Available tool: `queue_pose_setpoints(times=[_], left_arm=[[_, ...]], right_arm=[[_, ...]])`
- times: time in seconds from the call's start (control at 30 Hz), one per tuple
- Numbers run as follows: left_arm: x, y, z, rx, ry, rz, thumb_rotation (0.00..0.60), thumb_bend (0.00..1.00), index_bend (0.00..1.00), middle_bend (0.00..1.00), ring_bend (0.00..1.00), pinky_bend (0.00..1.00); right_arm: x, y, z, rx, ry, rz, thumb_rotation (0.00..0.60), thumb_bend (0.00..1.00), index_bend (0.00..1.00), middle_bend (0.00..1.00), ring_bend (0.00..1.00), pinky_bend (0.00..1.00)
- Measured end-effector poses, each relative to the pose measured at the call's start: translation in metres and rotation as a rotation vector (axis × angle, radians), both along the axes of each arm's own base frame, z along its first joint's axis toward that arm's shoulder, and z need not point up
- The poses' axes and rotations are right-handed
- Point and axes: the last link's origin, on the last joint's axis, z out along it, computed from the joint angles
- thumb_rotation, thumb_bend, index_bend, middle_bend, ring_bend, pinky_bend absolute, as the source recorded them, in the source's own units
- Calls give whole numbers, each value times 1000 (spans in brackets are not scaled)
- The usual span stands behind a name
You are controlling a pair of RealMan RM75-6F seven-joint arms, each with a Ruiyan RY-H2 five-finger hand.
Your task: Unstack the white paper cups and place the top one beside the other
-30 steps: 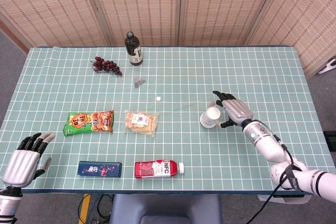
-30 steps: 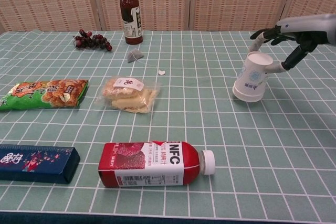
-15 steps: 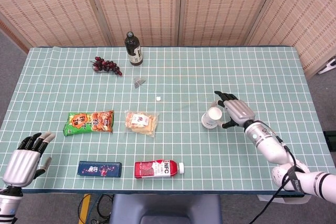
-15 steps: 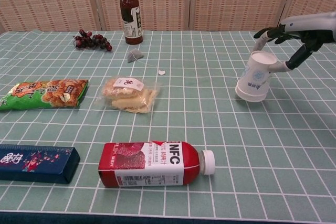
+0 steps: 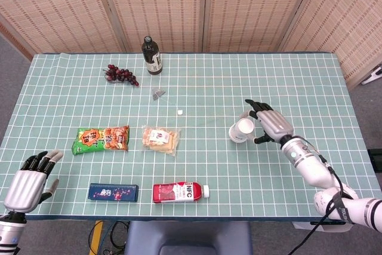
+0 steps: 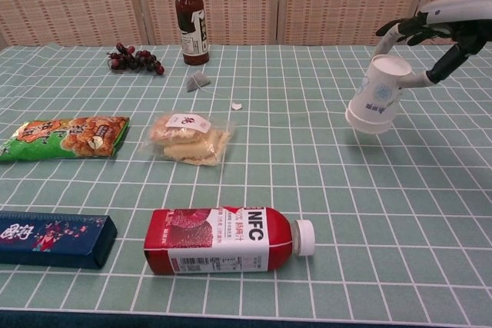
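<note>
The stacked white paper cups (image 5: 241, 129) (image 6: 377, 94) look like one cup with a blue mark, tilted with the mouth down and to the left. My right hand (image 5: 271, 123) (image 6: 440, 30) pinches them near their closed base between thumb and finger and holds them just above the table, right of centre. The other fingers are spread. My left hand (image 5: 27, 183) is held above the table's front left corner, fingers apart and holding nothing. It does not show in the chest view.
A red NFC bottle (image 6: 231, 240) lies at the front centre beside a blue box (image 6: 50, 237). A bread packet (image 6: 188, 137) and green snack bag (image 6: 65, 136) lie mid-left. A dark bottle (image 6: 192, 22), grapes (image 6: 134, 59) and a tea bag (image 6: 198, 80) are at the back.
My right hand has lifted the tilted cups off the table. The left hand has not moved.
</note>
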Motion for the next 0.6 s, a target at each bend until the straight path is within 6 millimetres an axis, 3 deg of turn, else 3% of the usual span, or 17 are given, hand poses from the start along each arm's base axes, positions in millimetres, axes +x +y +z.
queue_pose_setpoints(times=[0.6], left_arm=[[0,0,0,2,1,2,600,402,206,190,148,182]], right_arm=[[-1,3,9,-16,-10,-12,600,362,320,0,0,0]])
